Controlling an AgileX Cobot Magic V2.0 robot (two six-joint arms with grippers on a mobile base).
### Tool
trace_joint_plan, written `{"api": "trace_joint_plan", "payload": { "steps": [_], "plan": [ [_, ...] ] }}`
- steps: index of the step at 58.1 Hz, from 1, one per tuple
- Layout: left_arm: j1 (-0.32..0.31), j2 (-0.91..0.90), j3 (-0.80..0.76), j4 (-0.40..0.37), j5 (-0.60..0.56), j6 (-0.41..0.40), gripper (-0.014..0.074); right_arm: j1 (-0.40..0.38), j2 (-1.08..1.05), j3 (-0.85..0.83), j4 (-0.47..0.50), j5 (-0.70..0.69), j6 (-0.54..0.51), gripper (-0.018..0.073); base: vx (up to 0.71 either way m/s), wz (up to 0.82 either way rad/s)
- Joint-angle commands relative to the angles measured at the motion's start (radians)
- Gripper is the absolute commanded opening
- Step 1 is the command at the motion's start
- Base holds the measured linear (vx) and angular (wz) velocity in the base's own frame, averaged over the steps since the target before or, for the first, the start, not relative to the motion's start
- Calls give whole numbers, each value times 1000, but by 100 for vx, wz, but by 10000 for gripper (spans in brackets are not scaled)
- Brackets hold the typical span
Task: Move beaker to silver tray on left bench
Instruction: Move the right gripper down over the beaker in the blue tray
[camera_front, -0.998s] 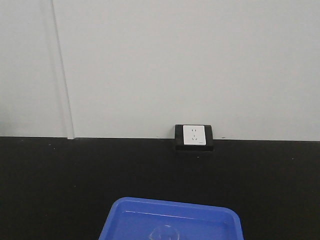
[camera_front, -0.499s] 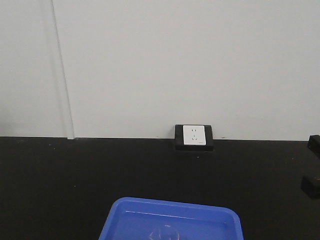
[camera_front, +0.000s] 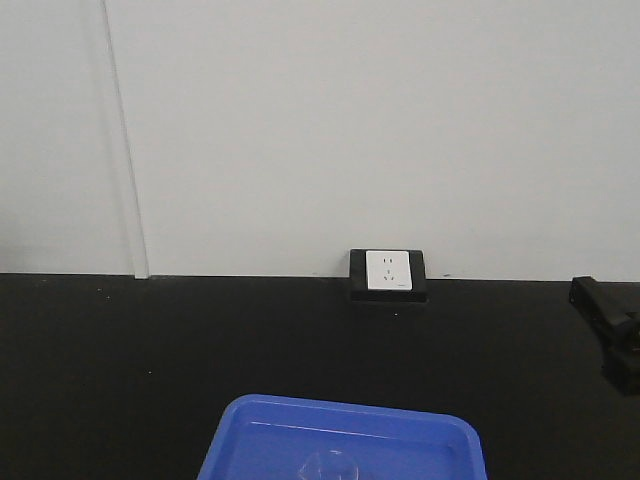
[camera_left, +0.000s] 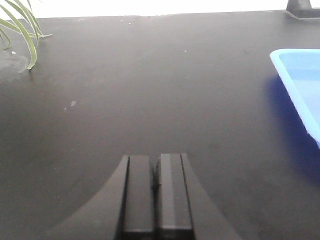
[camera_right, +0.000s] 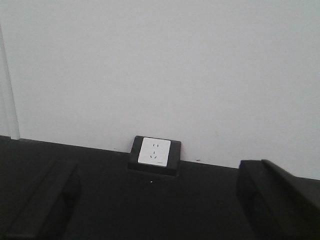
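The beaker (camera_front: 329, 466) shows only as a faint clear round shape inside the blue plastic tray (camera_front: 246, 428) at the bottom of the front view. My right gripper (camera_front: 612, 335) pokes in at the right edge, well to the right of the tray and above the black worktop. In the right wrist view my right gripper (camera_right: 157, 210) is open, its fingers (camera_right: 45, 200) spread wide with nothing between them. My left gripper (camera_left: 156, 172) is shut and empty over bare black worktop, left of the blue tray's corner (camera_left: 300, 85). The silver tray and the left bench are out of view.
A white wall socket (camera_front: 389, 271) in a black housing sits where the worktop meets the white wall, also seen as the socket (camera_right: 154, 151) ahead of the right gripper. Green plant leaves (camera_left: 20, 25) hang at the far left.
My right gripper has come into the front view from the right edge and moved further left. The tray and beaker have not moved.
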Motion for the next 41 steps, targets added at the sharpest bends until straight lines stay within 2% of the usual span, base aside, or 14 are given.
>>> {"api": "trace_joint_plan", "payload": {
  "steps": [1, 16, 29, 35, 41],
  "plan": [
    [-6, -16, 28, -2, -77, -1, 1, -5, -5, -37, 18, -98, -6, 717, 0, 0],
    [-6, -16, 28, -2, -77, -1, 1, -4, 36, -3, 12, -138, -6, 668, 0, 0],
    [-6, -16, 28, -2, -77, -1, 1, -4, 97, 246, 2, -336, 21, 662, 0, 0],
    [-6, -16, 28, -2, -77, -1, 1, -4, 151, 372, -94, -452, 58, 660, 0, 0],
    [-6, -16, 28, -2, -77, -1, 1, -4, 216, 436, -258, -598, 113, 656, 0, 0]
  ]
}}
